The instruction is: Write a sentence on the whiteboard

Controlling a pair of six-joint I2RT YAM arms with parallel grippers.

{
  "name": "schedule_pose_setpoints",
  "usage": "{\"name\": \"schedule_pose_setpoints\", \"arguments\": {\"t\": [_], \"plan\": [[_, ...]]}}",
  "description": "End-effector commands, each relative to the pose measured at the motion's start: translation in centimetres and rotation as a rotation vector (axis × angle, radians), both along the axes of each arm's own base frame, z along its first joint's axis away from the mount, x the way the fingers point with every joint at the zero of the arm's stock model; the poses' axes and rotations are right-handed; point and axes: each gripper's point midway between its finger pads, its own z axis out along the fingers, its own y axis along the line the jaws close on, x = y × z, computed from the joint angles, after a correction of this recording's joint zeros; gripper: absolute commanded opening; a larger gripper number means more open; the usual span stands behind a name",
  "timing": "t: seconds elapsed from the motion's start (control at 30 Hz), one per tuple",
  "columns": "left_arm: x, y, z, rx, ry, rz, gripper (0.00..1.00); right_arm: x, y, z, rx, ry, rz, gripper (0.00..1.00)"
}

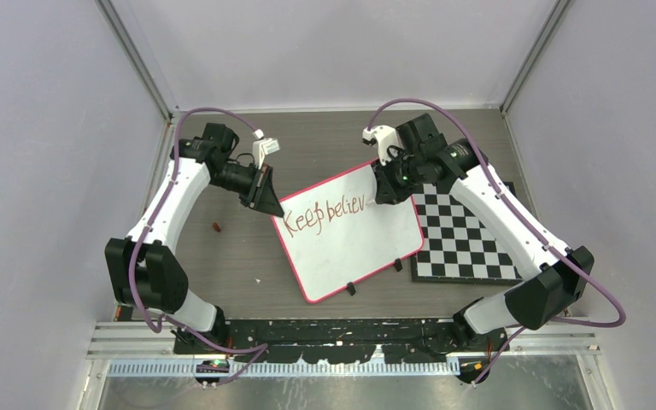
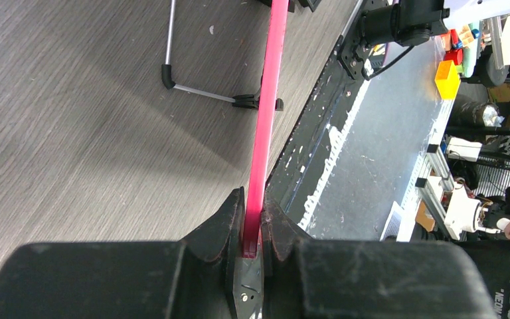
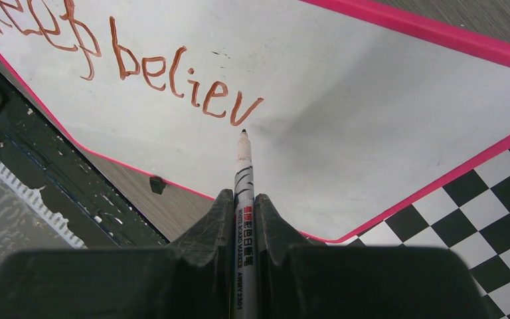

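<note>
Black and long, the rail [image 1: 342, 331] lies nearest, just past the near edge of the whiteboard [image 1: 354, 252]. The whiteboard sits in the middle of the grey wooden table [image 1: 222, 265], turned at a slant. It is white with a pink rim, and its two small black feet [image 1: 351, 289] are on its near edge.

A black-and-white checkered board [image 1: 470, 248] lies on the whiteboard's right side, and the whiteboard's right edge covers a bit of it. A tiny red thing [image 1: 217, 226] lies on the table well to the left of the whiteboard.

Across the far half of the whiteboard runs the sentence [image 1: 325, 213] in brownish-red letters. It reads "Keep believ".

The left gripper [image 2: 252, 209] is at the whiteboard's far left corner. Its fingers [image 2: 222, 229] pinch the pink rim between them.

The right gripper [image 3: 242, 199] is over the whiteboard's far right part. Its fingers [image 3: 212, 222] squeeze a white marker [image 3: 243, 176] with black print on it. The marker's dark tip sits right by the last letter, the "v". I cannot tell if the tip touches the whiteboard.
</note>
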Motion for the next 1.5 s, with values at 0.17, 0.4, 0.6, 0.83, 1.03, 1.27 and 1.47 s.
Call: {"name": "schedule_pose_setpoints", "arguments": {"t": [0.17, 0.4, 0.6, 0.83, 1.03, 1.27, 1.47], "plan": [[-0.2, 0.2, 0.1, 0.031, -0.032, 0.007, 0.0, -0.1, 0.1, 2.7, 0.049, -0.057, -0.007, 0.0], [-0.3, 0.1, 0.0, 0.036, -0.035, 0.003, 0.0, -0.2, -0.1, 2.5, 0.063, -0.036, 0.0, 0.0], [-0.2, 0.1, -0.1, 0.04, -0.031, 0.003, 0.0, -0.1, -0.5, 2.5, 0.074, -0.026, -0.006, 0.0], [-0.1, 0.0, -0.1, 0.039, -0.028, 0.002, 0.0, 0.3, -1.1, 2.5, 0.086, -0.026, -0.021, 0.0], [-0.2, 0.1, -0.1, 0.04, -0.026, 0.002, 0.0, 0.8, -1.2, 2.6, 0.089, -0.036, -0.025, 0.0], [-0.2, 0.1, -0.1, 0.04, -0.027, 0.002, 0.0, 1.5, -1.2, 2.9, 0.099, -0.059, -0.03, 0.0], [-0.2, 0.0, 0.0, 0.039, -0.029, 0.001, 0.0, 2.0, -1.2, 2.5, 0.09, -0.053, -0.039, 0.0]]}}
